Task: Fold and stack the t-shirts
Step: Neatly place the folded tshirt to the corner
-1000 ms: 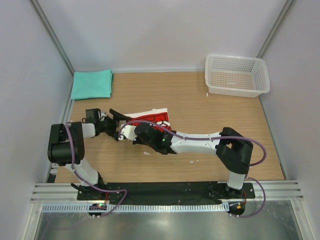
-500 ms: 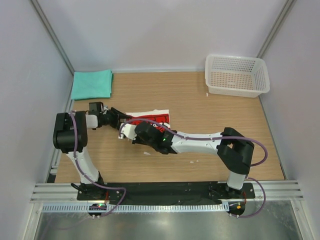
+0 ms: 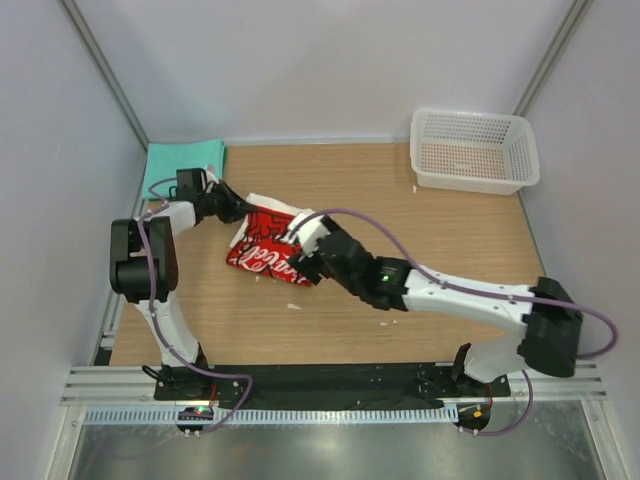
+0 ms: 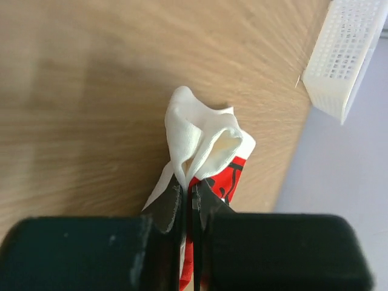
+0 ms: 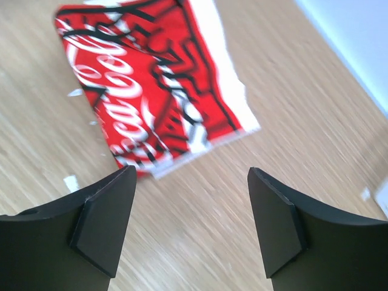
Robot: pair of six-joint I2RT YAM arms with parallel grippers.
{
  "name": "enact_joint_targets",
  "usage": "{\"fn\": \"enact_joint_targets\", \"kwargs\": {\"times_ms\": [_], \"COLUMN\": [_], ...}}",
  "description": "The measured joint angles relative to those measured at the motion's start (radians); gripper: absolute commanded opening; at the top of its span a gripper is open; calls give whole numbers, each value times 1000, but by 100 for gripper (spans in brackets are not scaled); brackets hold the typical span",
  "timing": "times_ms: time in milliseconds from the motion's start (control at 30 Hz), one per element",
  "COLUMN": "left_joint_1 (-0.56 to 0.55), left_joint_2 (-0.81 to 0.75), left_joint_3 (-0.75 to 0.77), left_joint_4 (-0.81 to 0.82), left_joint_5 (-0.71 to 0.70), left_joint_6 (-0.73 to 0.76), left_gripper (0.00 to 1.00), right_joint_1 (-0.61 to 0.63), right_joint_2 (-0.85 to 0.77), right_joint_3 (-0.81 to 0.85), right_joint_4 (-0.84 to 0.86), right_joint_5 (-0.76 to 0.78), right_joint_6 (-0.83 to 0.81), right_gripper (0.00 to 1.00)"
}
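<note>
A white mesh basket [image 3: 472,150] sits in the far right corner of the table [image 3: 460,230], well apart from both arms. The folded teal t-shirt [image 3: 183,157] lies in the far left corner, just beyond the left jaws, which pinch a bunched white edge of the red-printed t-shirt [image 3: 268,248] left of centre. The right jaws hang spread by that shirt's right edge, holding nothing. Bare wood lies open on the right.

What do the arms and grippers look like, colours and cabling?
Both are built alike: the left arm and right arm have white links with chunky black joint housings. A purple cable loops along each. The right arm shows a small green light. The left gripper and right gripper have matte black, wedge-shaped fingers.
</note>
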Motion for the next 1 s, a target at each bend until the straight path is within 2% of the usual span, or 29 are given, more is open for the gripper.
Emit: {"fn": "enact_joint_targets", "kwargs": {"times_ms": [133, 233, 333, 500, 667, 800, 1000], "left_joint_1": [-2, -3, -3, -4, -6, -6, -7], "left_joint_2": [-16, -4, 37, 157, 286, 313, 314], "left_joint_3": [138, 308, 479, 780, 1102, 1234, 1283], "left_joint_4": [-96, -212, -289, -426, -633, -740, -798], "left_joint_5": [-37, -96, -139, -225, -315, -362, -419], "left_joint_6": [143, 266, 348, 455, 529, 563, 607], "left_gripper": [0, 0, 0, 0, 0, 0, 0], "right_joint_1": [-31, -31, -30, -31, -34, -44, -61], "right_joint_2": [-245, -378, -445, -467, -467, -467, -467], "right_joint_3": [-100, -162, -206, -274, -322, -324, -328], "right_joint_4": [-70, -132, -175, -223, -231, -230, -230], "right_joint_5": [87, 126, 146, 161, 158, 154, 150], "right_joint_6": [103, 177, 225, 261, 264, 263, 262], "right_gripper": [81, 82, 82, 84, 85, 85, 85]}}
